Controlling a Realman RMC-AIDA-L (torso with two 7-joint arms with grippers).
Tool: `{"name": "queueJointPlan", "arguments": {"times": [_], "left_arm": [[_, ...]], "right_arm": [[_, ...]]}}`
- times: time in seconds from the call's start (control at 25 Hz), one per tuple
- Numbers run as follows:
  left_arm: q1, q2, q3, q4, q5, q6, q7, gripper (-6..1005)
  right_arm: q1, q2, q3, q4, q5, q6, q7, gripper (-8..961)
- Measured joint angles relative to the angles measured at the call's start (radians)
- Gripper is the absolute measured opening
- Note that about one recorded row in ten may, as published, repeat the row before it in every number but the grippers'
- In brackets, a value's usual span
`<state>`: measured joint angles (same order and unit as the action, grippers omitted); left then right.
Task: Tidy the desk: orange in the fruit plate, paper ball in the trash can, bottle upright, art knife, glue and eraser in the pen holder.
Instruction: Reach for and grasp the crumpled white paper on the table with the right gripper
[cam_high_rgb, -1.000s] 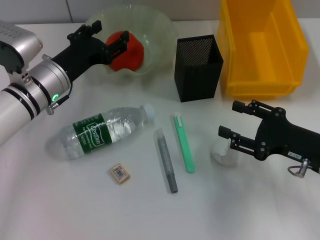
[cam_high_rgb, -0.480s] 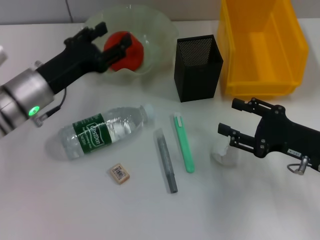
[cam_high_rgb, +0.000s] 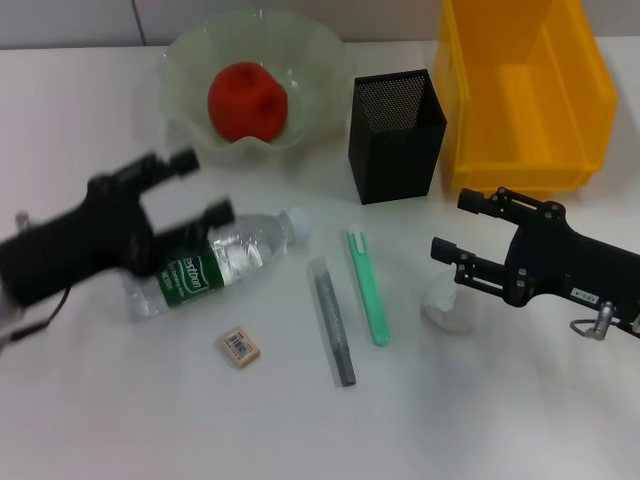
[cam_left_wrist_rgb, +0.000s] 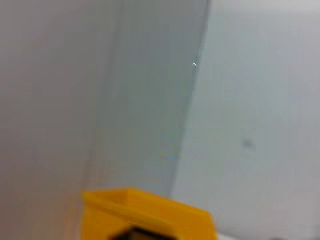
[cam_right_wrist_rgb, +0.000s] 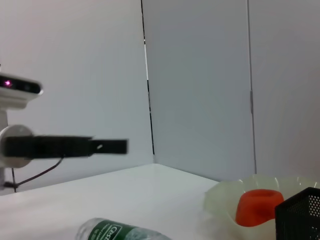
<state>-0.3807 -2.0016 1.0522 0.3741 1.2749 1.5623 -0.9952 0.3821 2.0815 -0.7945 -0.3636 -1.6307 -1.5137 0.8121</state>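
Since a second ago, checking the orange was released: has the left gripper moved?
Yes. The left gripper has pulled back from the fruit plate toward the bottle, leaving the orange inside.

**Black grippers, metal trim**

The left gripper (cam_high_rgb: 195, 187) is matte black with two slim prongs. The right gripper (cam_high_rgb: 462, 228) is black too, with visible screws, a small white label and a silver ring fitting.

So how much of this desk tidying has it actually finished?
One step looks done: the orange sits in the fruit plate. The open left hand hovers over the lying bottle; the open right hand is beside the paper ball. The eraser is still outside the pen holder, the trash can unused.
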Motion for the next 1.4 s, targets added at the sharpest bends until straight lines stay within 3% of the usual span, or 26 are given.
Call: {"name": "queueJointPlan", "arguments": {"times": [0.04,0.16,0.24,0.44,0.84,1.4], "left_arm": [[0.036,0.024,0.021,0.001,0.045,0.06,0.003,796],[0.036,0.024,0.021,0.001,0.045,0.06,0.003,795],[0.099,0.054,0.016,0.011,0.162,0.151,0.051,794],[0.116,0.07,0.015,0.013,0.239,0.179,0.076,792],[0.114,0.069,0.016,0.009,0.348,0.151,0.109,789],[0.118,0.067,0.012,0.005,0.353,0.149,0.116,783]], "right_arm": [[0.001,0.0,0.0,0.0,0.0,-0.001,0.002,697],[0.007,0.0,-0.002,0.0,0.0,-0.001,0.014,697],[0.01,0.0,-0.003,0.001,0.0,-0.001,0.02,697],[0.011,0.0,-0.001,0.002,0.0,0.0,0.022,696],[0.008,-0.002,-0.002,0.003,0.0,0.003,0.033,697],[0.005,-0.003,-0.005,0.001,-0.006,-0.002,0.047,697]]}}
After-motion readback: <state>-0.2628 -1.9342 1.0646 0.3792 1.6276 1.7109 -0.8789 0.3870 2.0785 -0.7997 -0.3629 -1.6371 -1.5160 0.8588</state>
